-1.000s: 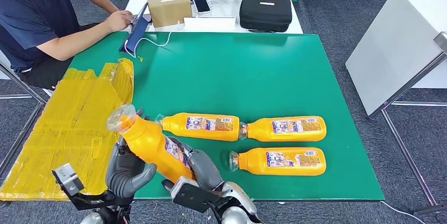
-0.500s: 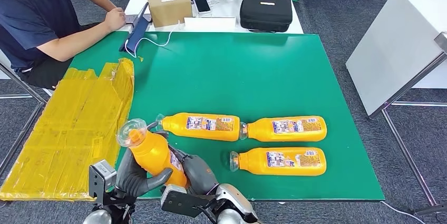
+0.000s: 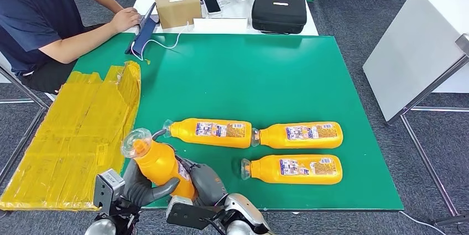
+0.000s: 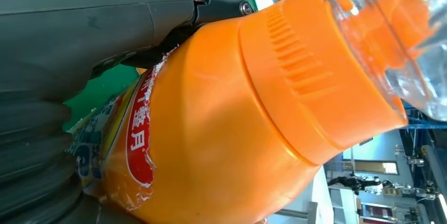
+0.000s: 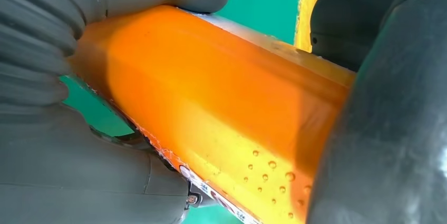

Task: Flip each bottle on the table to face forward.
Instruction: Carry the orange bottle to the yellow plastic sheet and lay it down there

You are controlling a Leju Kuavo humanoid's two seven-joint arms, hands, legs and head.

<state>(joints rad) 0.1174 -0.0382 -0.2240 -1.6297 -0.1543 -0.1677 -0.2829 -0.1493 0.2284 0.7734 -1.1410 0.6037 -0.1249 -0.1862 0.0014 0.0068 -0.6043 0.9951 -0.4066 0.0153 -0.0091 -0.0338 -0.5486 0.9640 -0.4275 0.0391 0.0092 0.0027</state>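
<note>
On the green worktop [image 3: 265, 74], with three labelled bottles lying at about 3 o'clock of it, the raised orange bottle [image 3: 160, 163] is clasped by the left robot hand [image 3: 138, 186] and right robot hand [image 3: 203, 179], and should be rolled label-up before lowering gently.

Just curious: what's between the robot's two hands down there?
In the head view, an orange bottle, tilted cap-up, gripped by the left hand and the right hand.

The held bottle [image 4: 221, 129] bears a red label band with unreadable characters.
</note>
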